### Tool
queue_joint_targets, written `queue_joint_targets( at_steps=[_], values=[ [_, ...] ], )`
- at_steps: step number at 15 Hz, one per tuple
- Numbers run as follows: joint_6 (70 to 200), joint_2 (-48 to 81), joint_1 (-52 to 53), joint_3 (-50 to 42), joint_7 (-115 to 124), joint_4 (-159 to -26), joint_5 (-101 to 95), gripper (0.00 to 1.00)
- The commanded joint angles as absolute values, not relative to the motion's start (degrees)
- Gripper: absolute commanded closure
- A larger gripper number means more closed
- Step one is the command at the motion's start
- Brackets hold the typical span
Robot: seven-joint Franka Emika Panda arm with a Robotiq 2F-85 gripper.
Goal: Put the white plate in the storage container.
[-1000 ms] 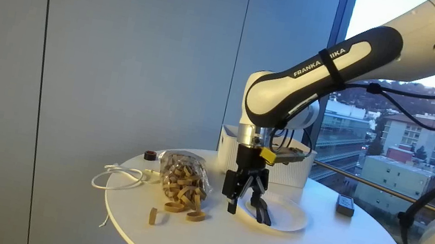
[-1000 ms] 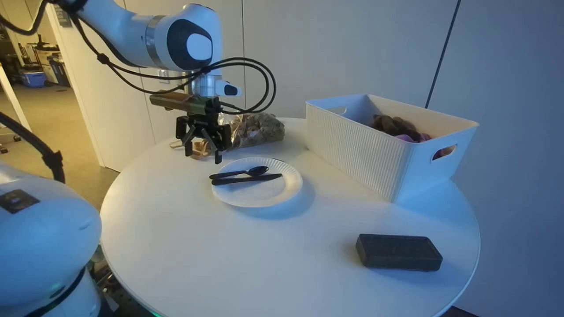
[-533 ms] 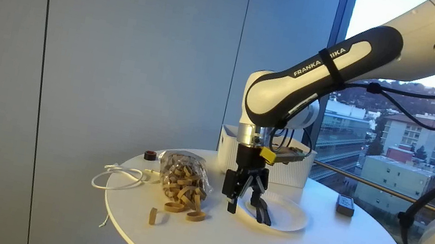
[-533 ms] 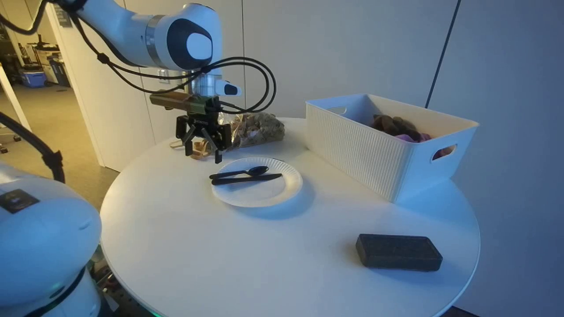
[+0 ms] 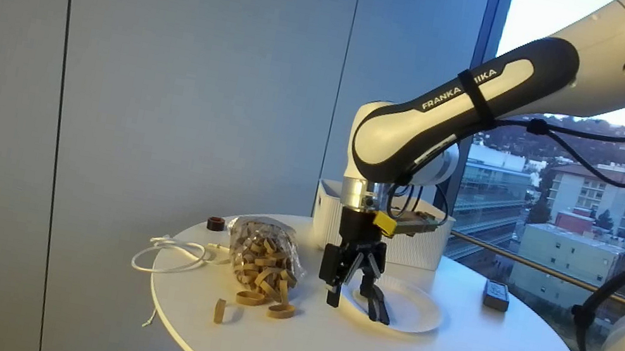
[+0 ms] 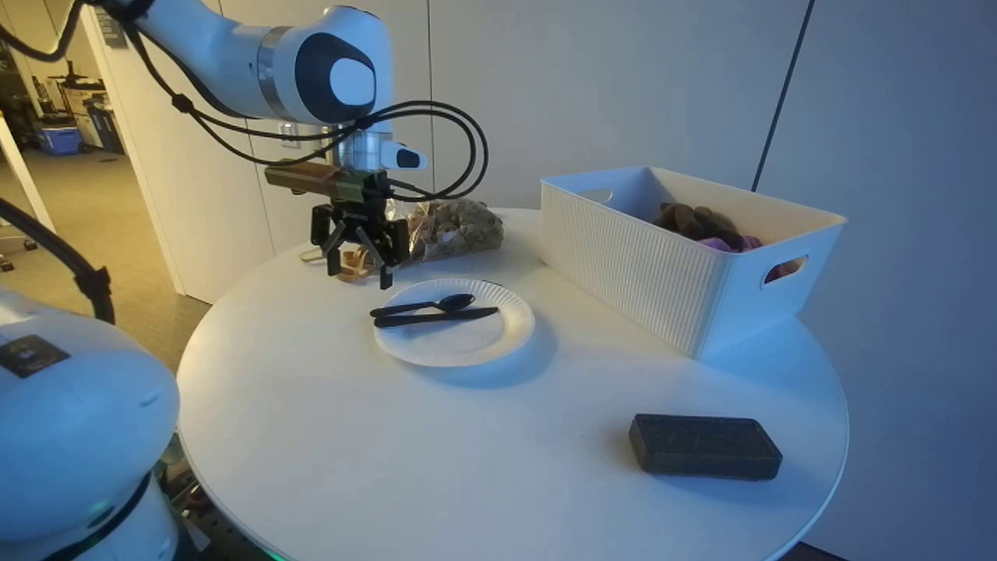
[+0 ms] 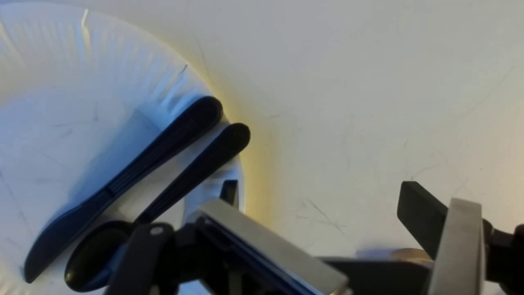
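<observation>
The white plate [image 6: 467,343] lies flat on the round table in both exterior views, a shallow dish with a ribbed rim. A black knife [image 6: 436,318] and a black spoon [image 6: 456,302] lie on it, their handles over its rim. My gripper [image 6: 360,273] points down, open and empty, above the table beside the plate. In the wrist view my gripper [image 7: 323,200] has one finger over the plate's rim and the other over bare table. The storage container [image 6: 631,249], a white ribbed box with handle holes, stands behind the plate, with brown and purple things inside.
A clear bag of tan rings [image 5: 263,257] lies near the gripper, with a few loose rings in front. A dark block [image 6: 705,446] lies near the table edge. A white cord [image 5: 154,271] hangs over the edge, near a small dark roll [image 5: 216,223].
</observation>
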State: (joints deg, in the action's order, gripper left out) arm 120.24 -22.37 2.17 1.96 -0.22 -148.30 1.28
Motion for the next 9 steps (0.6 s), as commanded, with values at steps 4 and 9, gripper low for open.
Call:
queue_joint_targets(
  at_steps=[4,9],
  values=[
    [120.26,-23.46,2.65,1.87,-1.12,-148.64,1.62,0.00],
    [121.42,-27.56,2.54,1.16,-1.76,-149.90,2.43,0.00]
  ],
)
